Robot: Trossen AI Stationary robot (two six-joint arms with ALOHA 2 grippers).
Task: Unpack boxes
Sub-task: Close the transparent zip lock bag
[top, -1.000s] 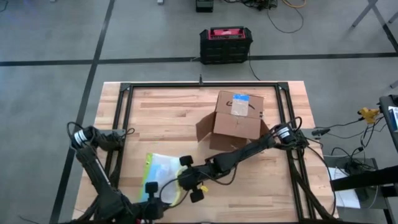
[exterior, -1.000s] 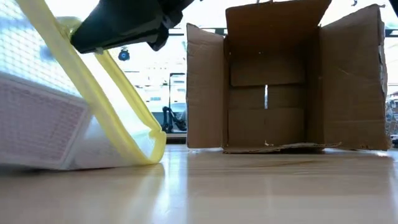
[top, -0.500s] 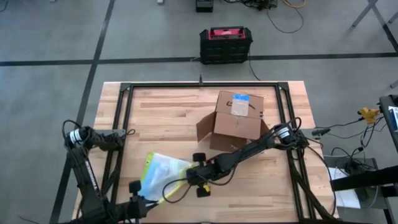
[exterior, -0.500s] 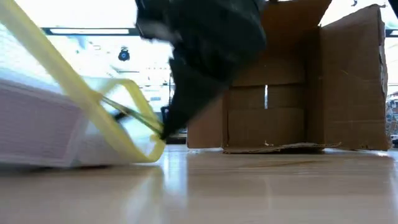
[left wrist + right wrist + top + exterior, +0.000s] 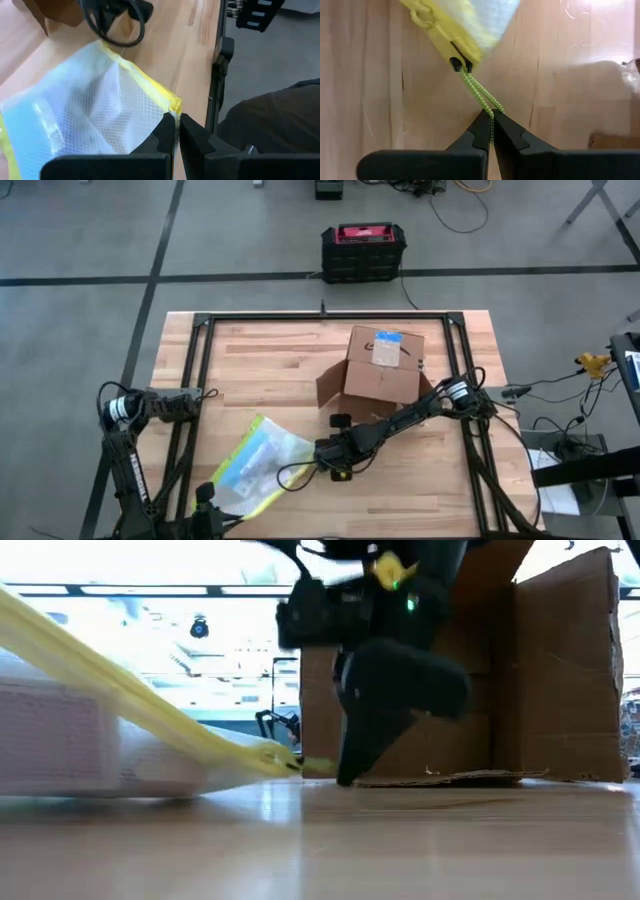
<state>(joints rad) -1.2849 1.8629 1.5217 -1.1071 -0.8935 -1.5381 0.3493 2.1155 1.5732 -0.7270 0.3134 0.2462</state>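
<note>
The cardboard box [image 5: 382, 366] lies on its side at the far right of the table [image 5: 270, 355], its open mouth facing the near edge. Near-left of it lies the yellow-edged pouch [image 5: 258, 464]. The right end effector [image 5: 491, 120] is clamped on the pouch's green zipper cord [image 5: 481, 93]; the left end effector [image 5: 177, 131] pinches the pouch's opposite yellow corner. To open the pouch well, the left should anchor firmly while the right pulls the cord straight along the zipper line, keeping tension steady.

Overhead and table-level views sharing the box [image 5: 382, 366]; wrist views close on pouch [image 5: 90, 105].
</note>
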